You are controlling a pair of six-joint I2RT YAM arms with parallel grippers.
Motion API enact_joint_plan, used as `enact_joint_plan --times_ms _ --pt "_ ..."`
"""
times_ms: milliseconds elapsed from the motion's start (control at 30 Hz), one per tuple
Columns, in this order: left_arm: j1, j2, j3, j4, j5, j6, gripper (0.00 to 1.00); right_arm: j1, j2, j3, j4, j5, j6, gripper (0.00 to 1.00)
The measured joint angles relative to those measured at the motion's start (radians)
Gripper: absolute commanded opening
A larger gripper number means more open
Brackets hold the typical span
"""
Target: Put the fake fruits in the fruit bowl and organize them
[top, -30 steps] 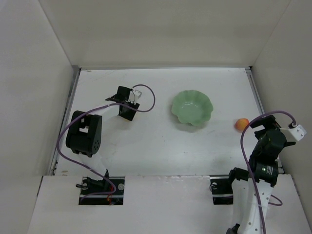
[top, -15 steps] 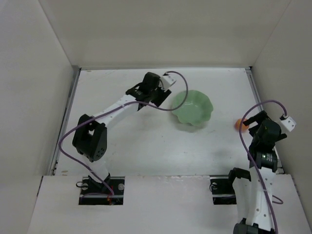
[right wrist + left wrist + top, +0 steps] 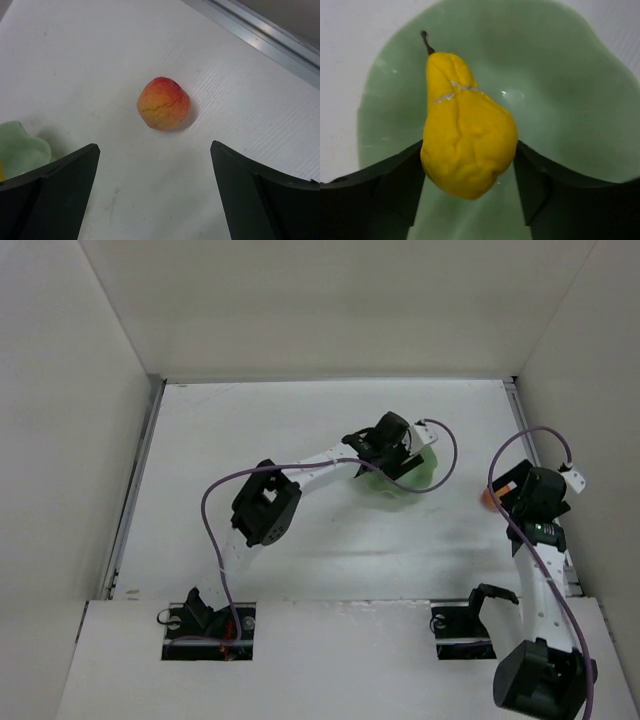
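Nearest to my bases, my right arm reaches up the right side of the surface (image 3: pixel 100 60), a purple cable (image 3: pixel 500 465) looping over its wrist. My right gripper (image 3: pixel 155 165) has its two dark fingers (image 3: pixel 55 195) spread wide apart and holds nothing. Just beyond them, centred in the gap but touching neither finger, the orange-red peach (image 3: pixel 163 103) rests on the bare white surface, its redder end turned away from me and a fine crease running across its skin. Past the peach, a metal rail (image 3: pixel 260 35) runs along the surface's edge. At the left border of that wrist view a lobe of the pale green fruit bowl (image 3: pixel 22 150) shows, well apart from the peach.

Farther in, my left arm stretches across to the bowl, and my left gripper (image 3: pixel 467 175) is opening to release the yellow pear (image 3: pixel 467 145), one finger on each side of its fat lower half. The pear's narrow neck and short dark stem point away from me, with a thin pale seam crossing the neck. The pear sits over the bowl's smooth green basin; I cannot tell whether it touches the bottom. The wavy rim curves around beyond the stem, with white surface past it.
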Motion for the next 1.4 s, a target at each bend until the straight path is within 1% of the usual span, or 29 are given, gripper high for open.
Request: enact_joint_plan --times_ms 67,133,300,400,567,633,700,800,867,933,967,1000,1033,1100,1200,1267,1400 --pt "-0.001 0.031 0.000 -0.014 0.003 0.000 0.89 -0.002 0.053 0.000 0.016 -0.018 0.005 1.00" --pt "-0.001 0.042 0.000 -0.030 0.003 -0.006 0.99 -0.002 0.086 -0.001 0.033 -0.034 0.011 1.00" --pt "0.000 0.020 -0.002 -0.025 0.003 -0.019 1.00 -0.002 0.148 -0.001 0.084 -0.047 0.017 1.00" --pt "0.002 -0.036 -0.011 -0.031 0.001 -0.029 1.00 -0.006 0.220 -0.001 0.121 -0.050 0.017 1.00" --pt "0.037 -0.246 -0.089 -0.031 -0.008 -0.042 1.00 -0.018 0.377 0.002 0.183 -0.050 0.021 1.00" --pt "0.083 -0.340 -0.122 -0.035 -0.010 -0.045 1.00 -0.022 0.441 0.008 0.201 -0.050 0.022 1.00" --pt "0.161 -0.431 -0.168 -0.034 -0.012 -0.051 1.00 -0.027 0.508 0.027 0.212 -0.050 0.023 1.00" --pt "0.312 -0.533 -0.267 -0.027 -0.022 -0.069 1.00 -0.027 0.591 0.060 0.233 -0.050 0.021 0.92" --pt "0.418 -0.576 -0.355 -0.029 -0.035 -0.081 1.00 -0.027 0.618 0.074 0.248 -0.049 0.020 0.81" --pt "0.500 -0.599 -0.436 -0.037 -0.044 -0.089 1.00 -0.027 0.633 0.089 0.256 -0.048 0.016 0.63" --pt "0.533 -0.608 -0.480 -0.043 -0.046 -0.092 1.00 -0.027 0.641 0.098 0.262 -0.049 0.012 0.53" --pt "0.560 -0.620 -0.522 -0.053 -0.047 -0.095 1.00 -0.027 0.647 0.104 0.267 -0.049 0.007 0.40" --pt "0.583 -0.632 -0.562 -0.064 -0.045 -0.098 1.00 -0.027 0.651 0.109 0.272 -0.048 0.002 0.30" --pt "0.625 -0.664 -0.628 -0.082 -0.043 -0.106 1.00 -0.025 0.646 0.112 0.276 -0.047 -0.009 0.21" --pt "0.695 -0.731 -0.698 -0.098 -0.031 -0.114 1.00 0.000 0.603 0.114 0.262 -0.033 -0.021 0.20" --pt "0.751 -0.774 -0.716 -0.097 -0.026 -0.121 1.00 0.045 0.552 0.133 0.237 -0.020 -0.027 0.20" --pt "0.844 -0.820 -0.724 -0.088 -0.017 -0.143 1.00 0.215 0.434 0.230 0.219 0.014 -0.036 0.20"
